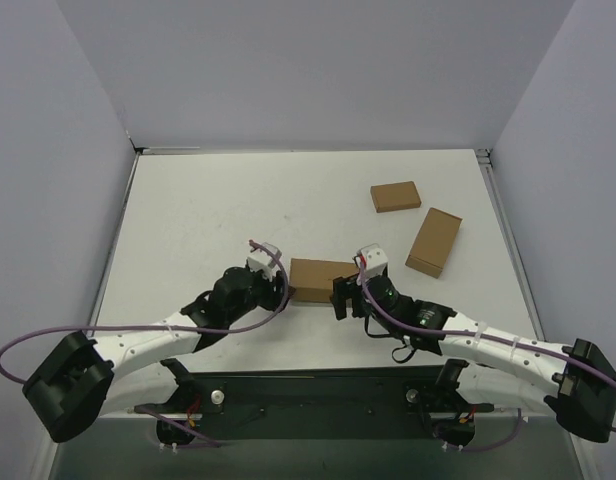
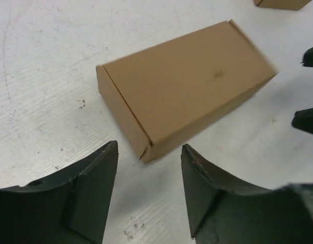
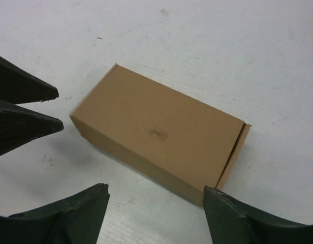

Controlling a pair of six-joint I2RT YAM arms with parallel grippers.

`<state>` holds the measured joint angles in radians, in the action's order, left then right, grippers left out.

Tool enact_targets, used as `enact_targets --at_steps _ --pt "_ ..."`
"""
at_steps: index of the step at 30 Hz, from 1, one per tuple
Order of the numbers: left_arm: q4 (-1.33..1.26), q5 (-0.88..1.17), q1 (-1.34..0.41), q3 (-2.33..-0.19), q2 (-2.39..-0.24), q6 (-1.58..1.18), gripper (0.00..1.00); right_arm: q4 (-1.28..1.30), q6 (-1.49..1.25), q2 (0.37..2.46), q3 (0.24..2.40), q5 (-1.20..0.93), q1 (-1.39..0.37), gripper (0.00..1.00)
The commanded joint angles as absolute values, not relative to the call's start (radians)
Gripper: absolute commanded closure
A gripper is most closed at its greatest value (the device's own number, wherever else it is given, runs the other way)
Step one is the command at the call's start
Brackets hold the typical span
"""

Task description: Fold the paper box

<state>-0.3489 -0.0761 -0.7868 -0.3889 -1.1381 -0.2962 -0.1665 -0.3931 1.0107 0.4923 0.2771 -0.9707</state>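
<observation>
Paper box [image 1: 318, 280] is a closed brown cardboard block, lid side up, lying flat on the white table [image 1: 208, 220] just toward 6 o'clock of table centre, between the two arms. Tuck seams show near its short ends in both wrist views; no flap stands up. Nothing touches it.

Left gripper [image 1: 282, 292] is at the box's 9 o'clock end with its fingers [image 2: 95, 193] spread. The box corner is just ahead of the tips and clear of them. Right gripper [image 3: 155, 190] is at the 3 o'clock end with fingers [image 3: 232, 218] spread wide. The box's long side is just beyond the tips, not pinched.

Two smaller boxes, one flat [image 1: 395, 196] and one angled [image 1: 434, 242], lie well apart at about 2 o'clock. They're not part of this.

Judgement: the folding looks finished, so the step in hand is clearing the grippers.
- Keep both sets of fingers spread.
- Lift each gripper first, then draw it outward: left toward 9 o'clock, right toward 3.
- Don't sweep a fingertip across a short end. It could catch a tuck seam and pop it open, or spin the light box.
- If a seam gapes, press that end in gently from outside.
</observation>
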Motion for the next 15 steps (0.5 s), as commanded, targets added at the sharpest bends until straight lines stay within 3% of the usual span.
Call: enact_targets --at_steps 1,5,15 --pt "-0.301 -0.061 -0.79 -0.393 -0.975 -0.304 0.29 -0.132 -0.376 0.936 0.546 0.233 -0.977 0.18" --pt "-0.226 -0.074 -0.761 -0.413 -0.913 -0.302 0.18 -0.124 -0.364 0.93 0.56 0.23 -0.944 0.07" --pt "0.047 0.035 -0.396 -0.61 -0.939 -0.426 0.15 -0.017 -0.354 1.034 0.669 -0.056 -0.507 0.05"
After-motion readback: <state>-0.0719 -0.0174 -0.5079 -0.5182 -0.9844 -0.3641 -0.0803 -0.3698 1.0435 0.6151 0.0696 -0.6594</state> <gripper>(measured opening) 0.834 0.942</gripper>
